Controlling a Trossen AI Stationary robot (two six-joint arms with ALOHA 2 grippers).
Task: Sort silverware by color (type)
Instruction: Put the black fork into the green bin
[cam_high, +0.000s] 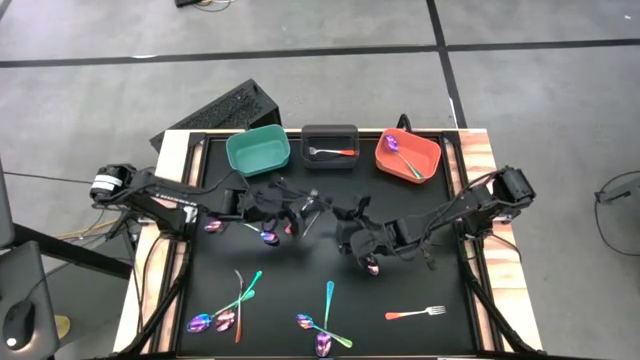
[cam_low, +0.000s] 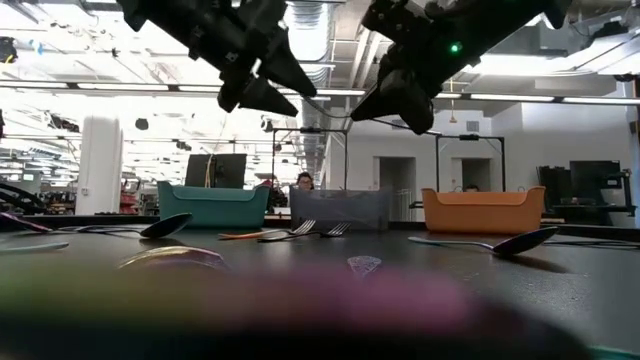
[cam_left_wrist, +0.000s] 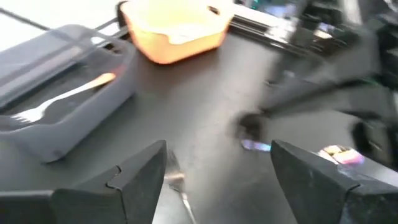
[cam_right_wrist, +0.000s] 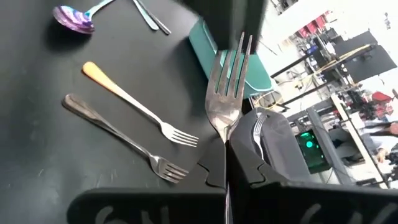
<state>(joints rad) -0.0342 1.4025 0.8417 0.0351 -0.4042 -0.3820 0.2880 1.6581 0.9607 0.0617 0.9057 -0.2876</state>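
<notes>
Right gripper (cam_right_wrist: 227, 149) is clamped on a silver fork (cam_right_wrist: 226, 87), tines up past the fingertips, plain bright metal with four prongs. From above, it hangs over the middle of the black mat (cam_high: 420, 280), just in front of the bins. Left gripper (cam_left_wrist: 217, 168) is close beside it, fingers spread wide with nothing between them, and a thin silver handle (cam_left_wrist: 178, 185) lies on the mat underneath.

Now the silverware. Two forks lie side by side on the mat: an orange fork (cam_right_wrist: 134, 106) and a grey fork (cam_right_wrist: 118, 134), nearly parallel, tines pointing the same way. A purple spoon (cam_right_wrist: 74, 17) sits further off, its bowl shining violet. At the near edge, iridescent pieces (cam_high: 225, 315) cross each other on the left, another iridescent cluster (cam_high: 322, 325) lies in the centre, and a lone orange-handled fork (cam_high: 415, 313) is to the right.

Along the far edge stand the bins: the teal bin (cam_high: 258, 150), the grey bin (cam_high: 330, 135) with an orange-handled fork (cam_high: 333, 152) inside, and the orange bin (cam_high: 425, 160) with an iridescent spoon (cam_high: 400, 155) in it.

White marks on the right gripper's body are cut off and unreadable.
</notes>
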